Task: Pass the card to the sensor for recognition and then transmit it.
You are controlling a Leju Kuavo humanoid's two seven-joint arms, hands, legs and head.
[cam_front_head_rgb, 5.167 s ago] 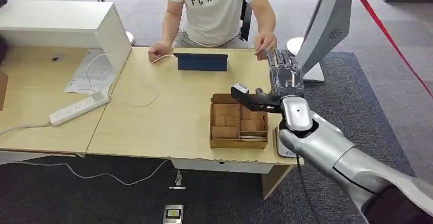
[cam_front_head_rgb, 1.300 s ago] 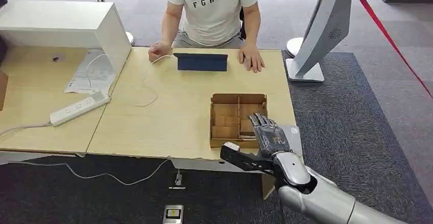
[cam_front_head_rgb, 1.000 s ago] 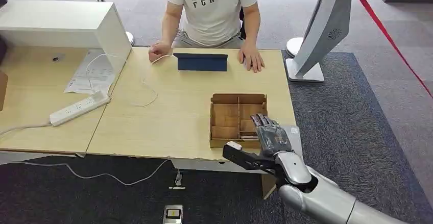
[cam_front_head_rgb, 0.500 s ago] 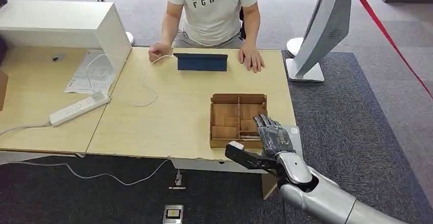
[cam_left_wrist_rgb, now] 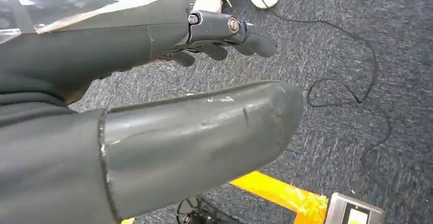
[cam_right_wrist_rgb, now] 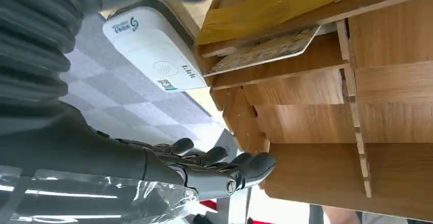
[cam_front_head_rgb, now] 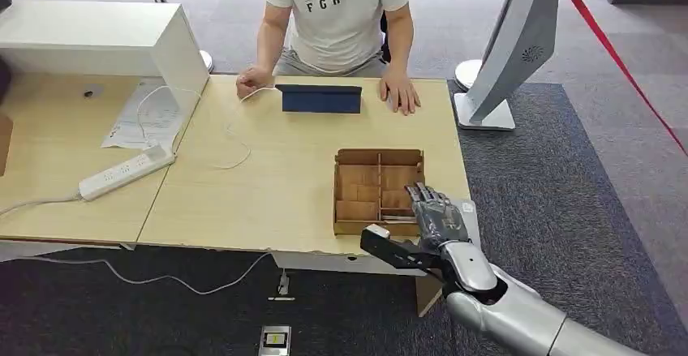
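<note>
The right hand (cam_front_head_rgb: pixel 438 216), open and holding nothing, hovers beside the wooden box (cam_front_head_rgb: pixel 357 187); the card (cam_right_wrist_rgb: pixel 265 50) leans in the compartment just beside its thumb, so pinch its raised edge

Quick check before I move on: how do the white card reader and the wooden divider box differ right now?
The card reader is smooth white plastic with a printed logo; the divider box is bare brown wood. The reader is a closed slab; the box is open-topped, split into compartments, with a card in one. The right hand hovers over the reader, beside the box. They sit side by side on the table.
</note>
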